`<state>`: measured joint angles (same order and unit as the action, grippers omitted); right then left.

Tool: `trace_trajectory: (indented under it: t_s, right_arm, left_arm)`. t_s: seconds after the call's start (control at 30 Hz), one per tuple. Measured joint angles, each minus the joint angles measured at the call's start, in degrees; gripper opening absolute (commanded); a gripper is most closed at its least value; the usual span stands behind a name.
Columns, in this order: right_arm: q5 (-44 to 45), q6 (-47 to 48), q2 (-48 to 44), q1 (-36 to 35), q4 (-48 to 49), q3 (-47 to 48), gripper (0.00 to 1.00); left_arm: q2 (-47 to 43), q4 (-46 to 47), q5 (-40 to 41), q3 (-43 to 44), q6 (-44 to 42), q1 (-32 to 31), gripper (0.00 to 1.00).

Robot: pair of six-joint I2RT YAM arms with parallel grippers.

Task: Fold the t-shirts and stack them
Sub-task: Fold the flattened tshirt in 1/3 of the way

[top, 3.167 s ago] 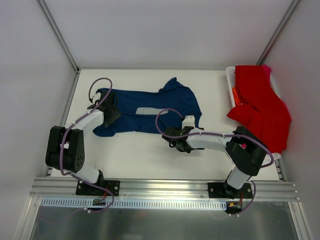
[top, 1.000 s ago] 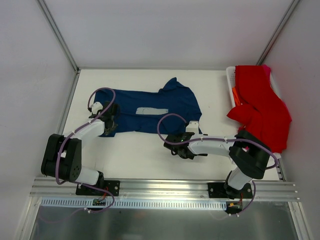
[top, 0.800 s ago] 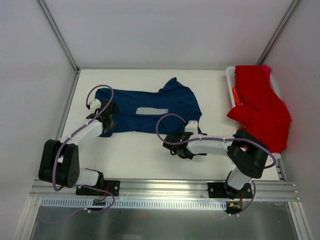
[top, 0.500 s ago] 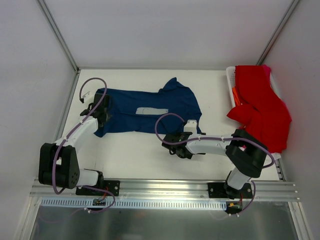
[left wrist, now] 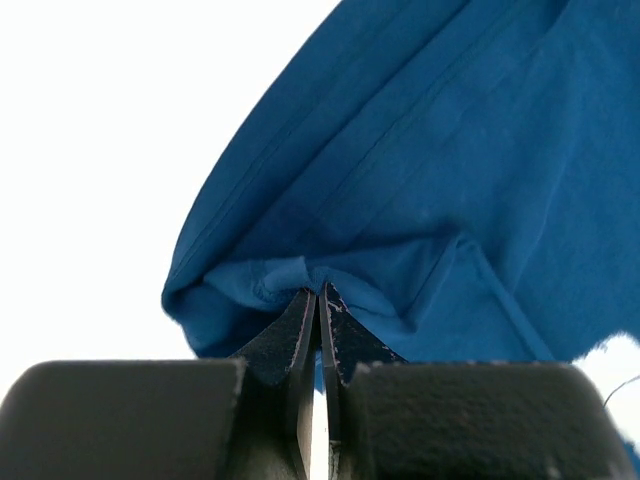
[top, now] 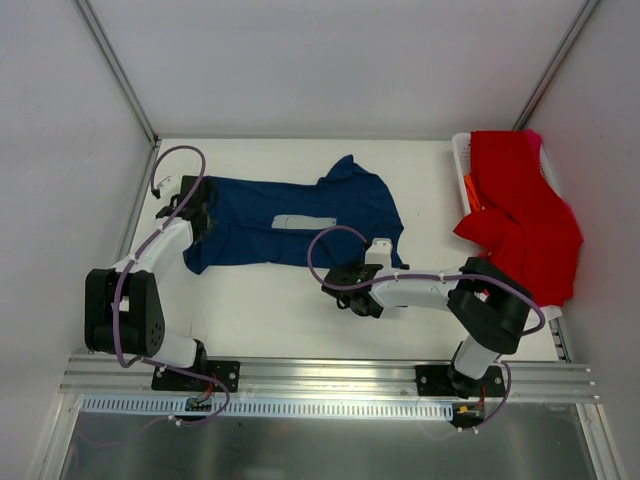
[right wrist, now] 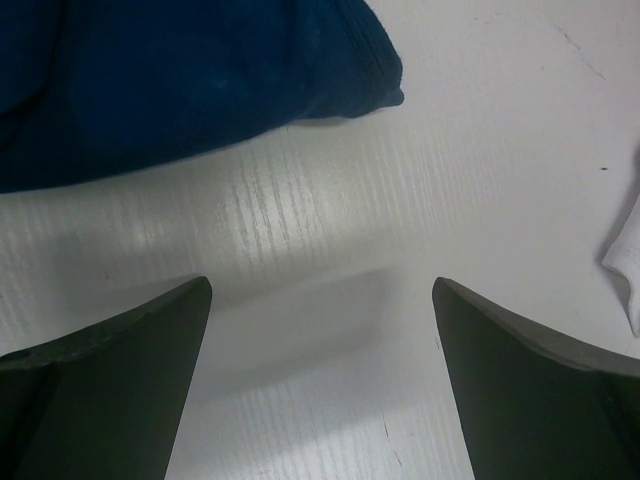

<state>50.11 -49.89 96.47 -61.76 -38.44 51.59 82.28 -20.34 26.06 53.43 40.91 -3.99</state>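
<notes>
At nine o'clock our left fingers [left wrist: 296,325] pinch the navy t-shirt [top: 300,215] spread across the surface [top: 270,315]; our right fingers [right wrist: 110,370] gape wide near its six-o'clock hem, seemingly not touching; a red t-shirt [top: 520,215] drapes at three o'clock.

The navy blue t-shirt [top: 340,200] bears a pale grey patch [top: 303,221]; the red t-shirt [top: 520,220] is plain.

Ahead of the left gripper [left wrist: 320,296], the navy t-shirt [left wrist: 430,170] runs off the top and right edges of the wrist view, and the fold it pinches vanishes between the closed fingers. Ahead and left of the right gripper [right wrist: 320,320] the same shirt is cut by the frame. To its right a white scrap [right wrist: 628,275] is clipped by the edge, with too little showing to identify it.
</notes>
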Motion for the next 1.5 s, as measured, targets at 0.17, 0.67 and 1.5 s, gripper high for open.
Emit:
trace_trajectory:
  t_s: [0.17,0.67,1.5]
  right_arm:
    - [0.55,0.31,0.33,0.0,0.81,0.02,1.0]
    - [0.92,3.91,3.52,0.02,2.25,3.87,0.99]
    - [0.37,10.23,9.2,0.02,3.48,11.58,0.99]
  left_arm:
    - [4.15,-0.15,0.02,4.31,-0.02,0.72,0.0]
    - [12.7,-0.02,1.53,13.99,-1.62,1.16,0.05]
    - [28.02,-1.6,-11.13,25.64,-1.31,13.62,0.64]
